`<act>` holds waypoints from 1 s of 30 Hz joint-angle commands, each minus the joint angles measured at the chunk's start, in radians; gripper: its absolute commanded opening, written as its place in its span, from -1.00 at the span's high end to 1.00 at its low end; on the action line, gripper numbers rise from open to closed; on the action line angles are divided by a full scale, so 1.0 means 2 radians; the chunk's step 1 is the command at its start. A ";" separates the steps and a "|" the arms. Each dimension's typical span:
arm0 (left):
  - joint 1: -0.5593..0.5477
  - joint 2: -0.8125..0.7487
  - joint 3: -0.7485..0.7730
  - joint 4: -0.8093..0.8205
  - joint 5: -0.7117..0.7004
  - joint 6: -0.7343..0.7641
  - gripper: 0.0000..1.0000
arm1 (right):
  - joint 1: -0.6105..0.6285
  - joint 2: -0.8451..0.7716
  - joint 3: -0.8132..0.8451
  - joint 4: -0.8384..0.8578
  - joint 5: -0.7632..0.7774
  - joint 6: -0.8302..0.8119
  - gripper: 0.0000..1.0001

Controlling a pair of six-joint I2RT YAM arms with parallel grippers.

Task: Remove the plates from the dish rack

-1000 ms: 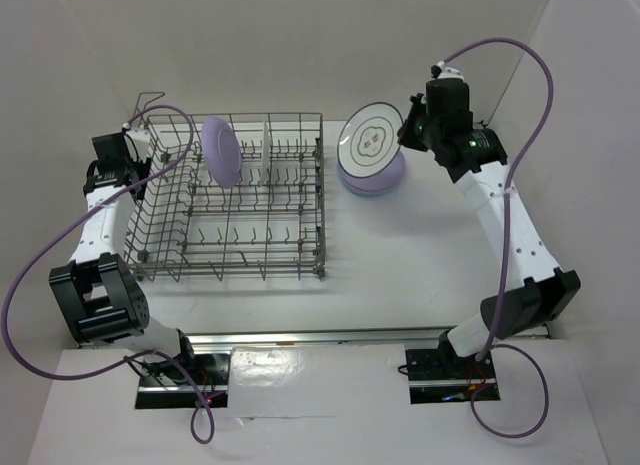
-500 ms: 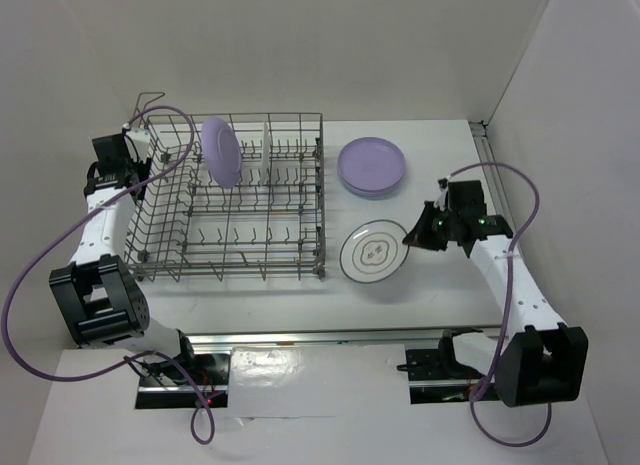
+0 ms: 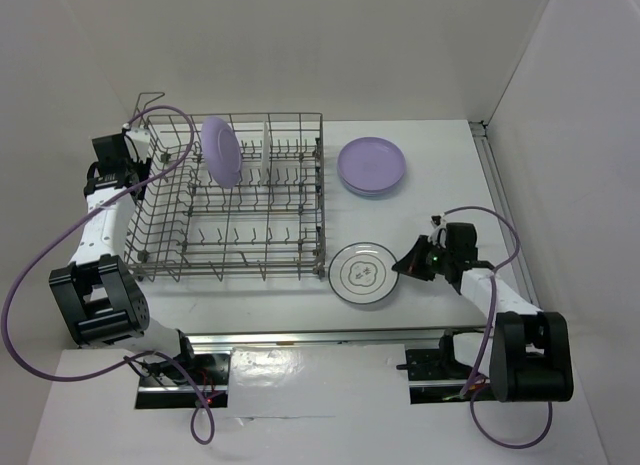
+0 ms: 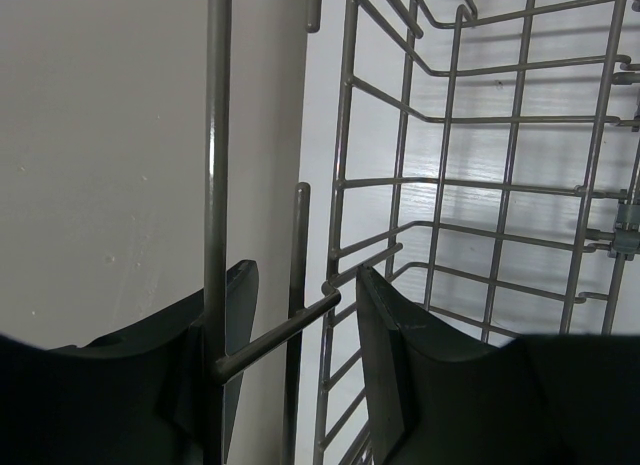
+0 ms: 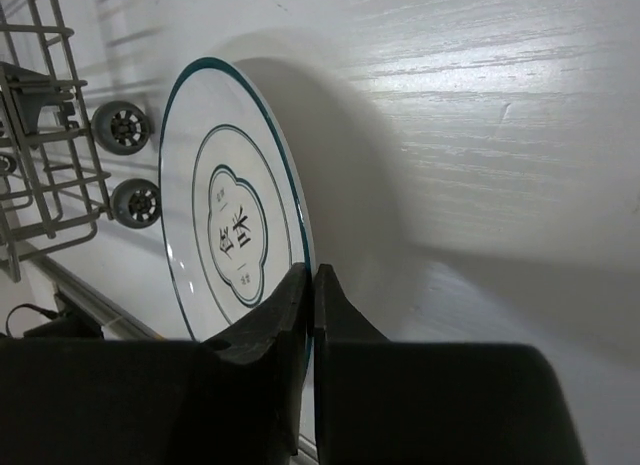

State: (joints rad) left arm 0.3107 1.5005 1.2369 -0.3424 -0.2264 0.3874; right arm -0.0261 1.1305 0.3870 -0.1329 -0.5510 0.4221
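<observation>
The grey wire dish rack (image 3: pixel 230 200) fills the left half of the table. A lavender plate (image 3: pixel 220 150) and a white plate (image 3: pixel 265 142) stand upright in its back row. My right gripper (image 3: pixel 404 264) (image 5: pixel 312 285) is shut on the rim of a white plate with a dark-blue patterned rim (image 3: pixel 362 273) (image 5: pixel 230 220), held low over the table by the rack's near right corner. My left gripper (image 3: pixel 132 161) (image 4: pixel 300 320) is open at the rack's far left edge, one finger on each side of a rack wire (image 4: pixel 290 325).
A stack of lavender plates (image 3: pixel 371 166) lies on the table at the back, right of the rack. The rack's small wheels (image 5: pixel 123 126) show close to the held plate. White walls enclose the table at the left, back and right.
My right arm has carried the patterned plate from above the lavender stack down to the near side of the table, beside the rack's front right corner. The left arm has not moved.
</observation>
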 commanded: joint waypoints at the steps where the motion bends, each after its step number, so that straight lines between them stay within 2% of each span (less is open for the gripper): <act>1: -0.002 -0.002 -0.011 -0.055 0.024 -0.020 -0.13 | -0.002 0.005 -0.014 0.067 0.021 -0.002 0.83; 2: -0.002 -0.002 -0.011 -0.055 0.024 -0.020 -0.13 | -0.002 0.005 -0.009 0.059 0.025 -0.006 0.45; 3: -0.002 -0.002 -0.011 -0.055 0.024 -0.020 -0.13 | -0.002 0.000 -0.003 0.047 0.043 -0.006 0.22; 5: -0.002 -0.002 -0.011 -0.055 0.024 -0.020 -0.13 | -0.002 -0.023 0.023 0.003 0.067 -0.002 -0.09; 6: -0.002 -0.006 -0.011 -0.055 0.024 -0.020 -0.13 | -0.002 -0.033 0.037 -0.018 0.102 0.005 -0.25; 7: -0.002 -0.006 -0.016 -0.055 0.024 -0.020 -0.13 | -0.002 -0.042 0.056 -0.071 0.126 0.015 -0.41; 8: -0.002 -0.006 -0.016 -0.055 0.024 -0.020 -0.13 | -0.002 -0.060 0.104 -0.101 0.152 0.038 -0.50; 9: -0.002 -0.006 -0.016 -0.055 0.024 -0.020 -0.13 | -0.002 -0.067 0.132 -0.129 0.201 0.047 -0.71; 10: -0.002 -0.006 -0.016 -0.055 0.024 -0.020 -0.13 | -0.002 -0.074 0.162 -0.171 0.221 0.053 -0.79; 12: -0.002 -0.006 -0.021 -0.051 0.024 -0.020 -0.13 | 0.017 -0.078 0.251 -0.181 0.264 0.054 -1.00; 14: -0.002 -0.006 -0.021 -0.050 0.024 -0.020 -0.13 | 0.086 -0.055 0.312 -0.167 0.281 0.029 -1.00; 16: -0.002 -0.006 -0.021 -0.050 0.024 -0.020 -0.13 | 0.153 0.037 0.429 -0.182 0.345 0.002 -1.00; 17: -0.002 -0.006 -0.021 -0.050 0.024 -0.020 -0.13 | 0.235 0.079 0.478 -0.222 0.386 -0.005 -1.00; 18: -0.002 -0.006 -0.021 -0.050 0.024 -0.020 -0.13 | 0.273 0.170 0.586 -0.246 0.431 -0.020 -1.00; 19: -0.002 -0.006 -0.021 -0.050 0.020 -0.020 -0.13 | 0.303 0.216 0.642 -0.268 0.497 -0.028 -1.00; 20: -0.002 -0.006 -0.016 -0.050 0.020 -0.020 -0.13 | 0.339 0.260 0.698 -0.301 0.505 -0.035 -1.00; 21: -0.002 -0.006 -0.016 -0.050 0.020 -0.020 -0.13 | 0.350 0.337 0.802 -0.309 0.495 -0.040 -1.00; 22: -0.002 -0.006 -0.016 -0.050 0.020 -0.020 -0.13 | 0.356 0.369 0.845 -0.309 0.454 -0.049 -1.00; 24: -0.002 -0.006 -0.016 -0.050 0.020 -0.020 -0.13 | 0.374 0.449 0.940 -0.294 0.418 -0.062 -1.00; 28: -0.002 -0.006 -0.021 -0.050 0.020 -0.020 -0.13 | 0.390 0.557 1.067 -0.285 0.398 -0.067 -1.00; 30: -0.002 -0.011 -0.026 -0.050 0.020 -0.020 -0.13 | 0.394 0.574 1.067 -0.244 0.398 -0.071 -1.00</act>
State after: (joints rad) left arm 0.3107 1.4929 1.2297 -0.3405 -0.2276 0.3870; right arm 0.7593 2.2841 2.4317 -0.6476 0.2386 0.3145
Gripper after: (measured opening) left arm 0.569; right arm 0.999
